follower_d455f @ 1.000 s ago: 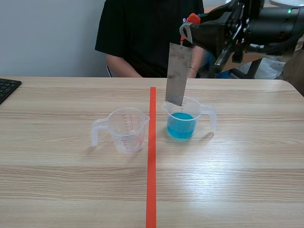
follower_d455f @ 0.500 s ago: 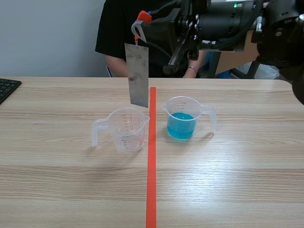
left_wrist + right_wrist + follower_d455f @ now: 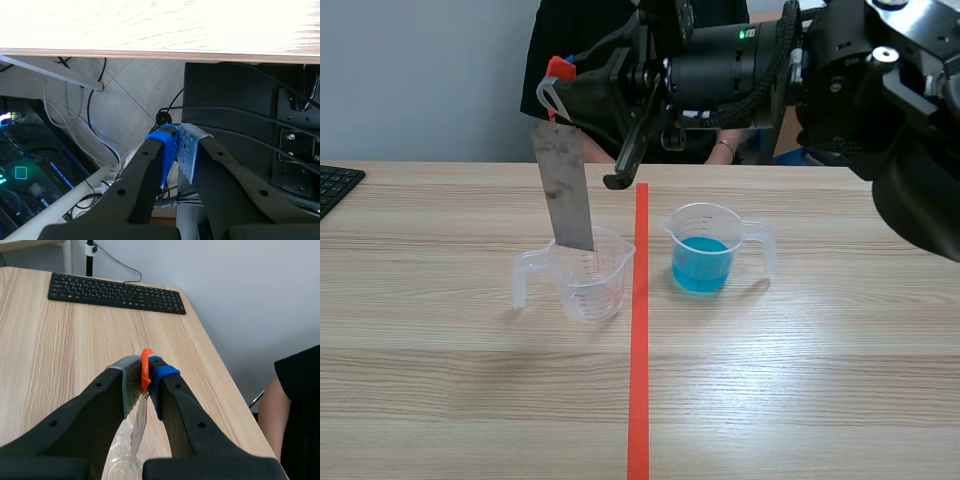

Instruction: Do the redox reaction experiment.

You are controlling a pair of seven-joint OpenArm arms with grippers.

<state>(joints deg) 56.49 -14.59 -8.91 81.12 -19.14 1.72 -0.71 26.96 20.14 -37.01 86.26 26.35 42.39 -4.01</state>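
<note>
Surface: light wood-grain tabletop [image 3: 800, 380], with an orange-red tape line [image 3: 638, 340] running down the middle, away from the robot. A black keyboard [image 3: 334, 187] sits at the far left edge. Behind the table is a plain pale wall [image 3: 420, 80], and a person in a black short-sleeved shirt [image 3: 560, 25] sits across it.

Right gripper [image 3: 144, 375]: the arm comes in raised from the right, crosses the tape line and ends over the left half. Its pads are pressed onto an orange-red clip [image 3: 558, 68]. A flat grey metal strip [image 3: 565, 185] hangs from the clip, slightly tilted. The strip's lower end sits in the mouth of the empty clear plastic measuring cup [image 3: 588, 280], just left of the tape; I cannot tell how deep it reaches.

A second clear plastic measuring cup with blue liquid [image 3: 703, 262] stands just right of the tape, handle pointing right, apart from the strip.

Left gripper [image 3: 176, 145]: below the table edge, fingers pressed together on nothing. Ahead of it are the floor, loose cables and a black cabinet.
</note>
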